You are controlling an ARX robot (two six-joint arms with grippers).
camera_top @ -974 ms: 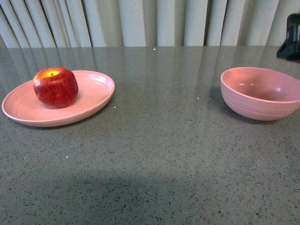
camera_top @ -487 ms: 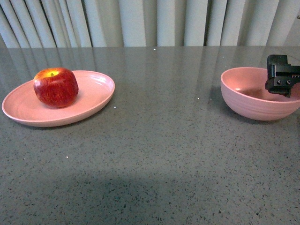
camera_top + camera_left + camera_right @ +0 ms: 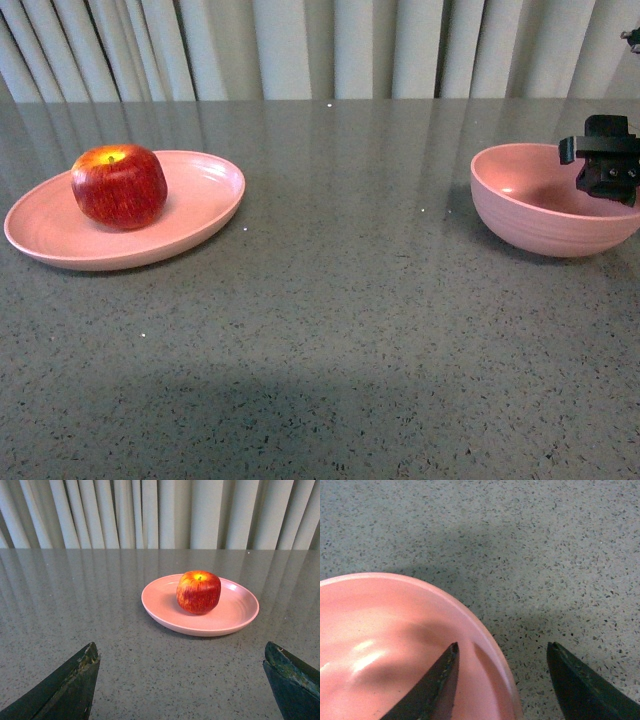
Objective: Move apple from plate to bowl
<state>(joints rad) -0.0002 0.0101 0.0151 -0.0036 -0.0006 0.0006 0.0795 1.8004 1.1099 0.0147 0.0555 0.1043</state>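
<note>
In the front view the apple (image 3: 118,186) sits on the plate (image 3: 205,215) at the left of the grey table (image 3: 350,330), well apart from the right gripper (image 3: 607,170), which hangs at the bowl's (image 3: 530,215) right rim. The left wrist view shows the left gripper (image 3: 180,690) spread wide and empty, the apple on the plate ahead of it. In the right wrist view the right gripper's fingers (image 3: 432,690) stand apart, straddling the bowl's rim and holding nothing.

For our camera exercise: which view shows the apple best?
Left wrist view: the apple sits whole and centred. Front view shows it whole but far left; right wrist view misses it.
</note>
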